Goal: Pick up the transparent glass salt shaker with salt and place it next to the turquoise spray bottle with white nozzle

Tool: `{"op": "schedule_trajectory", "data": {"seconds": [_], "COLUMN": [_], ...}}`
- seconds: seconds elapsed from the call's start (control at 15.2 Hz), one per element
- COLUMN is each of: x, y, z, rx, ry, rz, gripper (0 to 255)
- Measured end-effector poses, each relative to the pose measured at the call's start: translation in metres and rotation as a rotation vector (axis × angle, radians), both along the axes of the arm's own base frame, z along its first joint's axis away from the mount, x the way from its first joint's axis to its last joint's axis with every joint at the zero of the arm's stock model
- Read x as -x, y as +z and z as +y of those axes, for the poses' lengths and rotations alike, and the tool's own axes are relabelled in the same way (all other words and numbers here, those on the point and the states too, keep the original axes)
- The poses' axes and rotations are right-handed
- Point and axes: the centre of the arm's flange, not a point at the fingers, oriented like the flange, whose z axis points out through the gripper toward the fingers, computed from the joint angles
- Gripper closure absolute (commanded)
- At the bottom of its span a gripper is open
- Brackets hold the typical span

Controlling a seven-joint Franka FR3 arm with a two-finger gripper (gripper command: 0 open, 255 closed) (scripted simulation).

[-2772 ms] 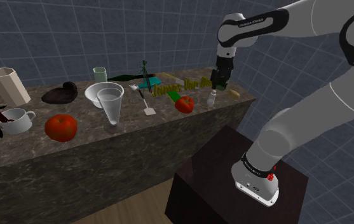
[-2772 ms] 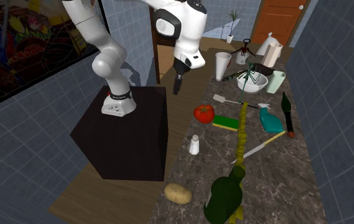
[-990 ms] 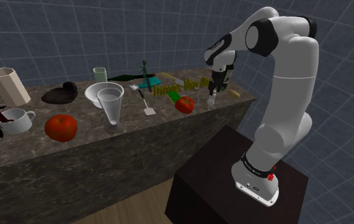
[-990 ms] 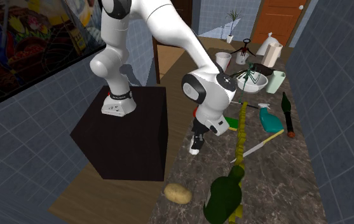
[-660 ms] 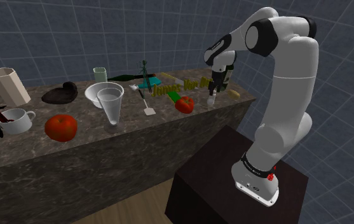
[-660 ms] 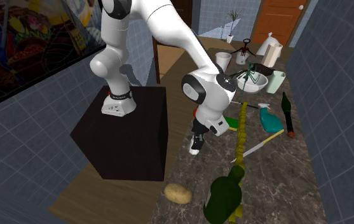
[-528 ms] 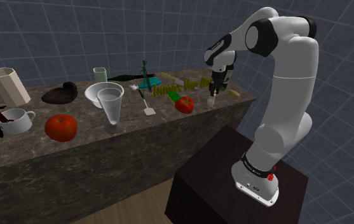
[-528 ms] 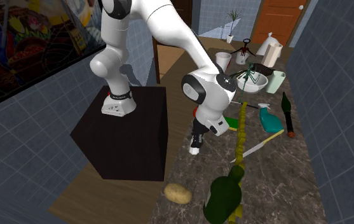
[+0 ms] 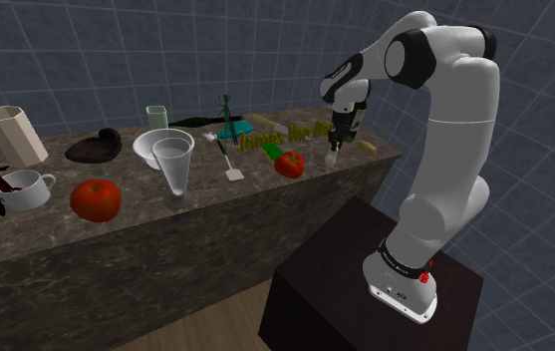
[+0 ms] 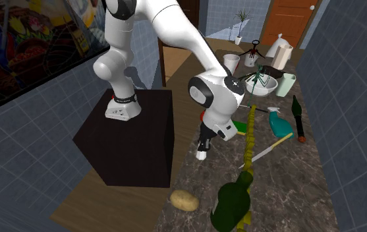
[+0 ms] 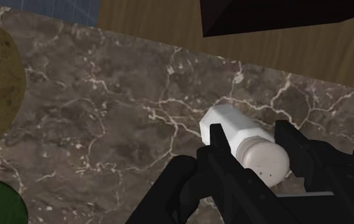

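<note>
1. Your gripper [image 11: 250, 137] is open, its fingers on either side of the white salt shaker [image 11: 225, 125], not yet clasping it.
2. The salt shaker sits at the marble counter [image 10: 287, 178] edge, well apart from the turquoise spray bottle [image 10: 280, 124].

Blue-grey tiled walls [image 9: 116, 50], dark veined marble counter [image 9: 215, 199], wooden floor [image 9: 200, 327], orange door [image 10: 287, 20], colourful framed picture [image 10: 24, 46]
</note>
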Motion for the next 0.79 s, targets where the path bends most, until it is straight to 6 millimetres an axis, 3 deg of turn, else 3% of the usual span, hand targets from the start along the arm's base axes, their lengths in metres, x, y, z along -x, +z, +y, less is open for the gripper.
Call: {"op": "schedule_trajectory", "data": {"seconds": [0.26,0.79], "x": [0.000,0.000], "y": [0.010,0.052], "z": [-0.001,-0.001], "rx": [0.000,0.000], "ry": [0.000,0.000], "rz": [0.000,0.000], "gripper": [255,255]}}
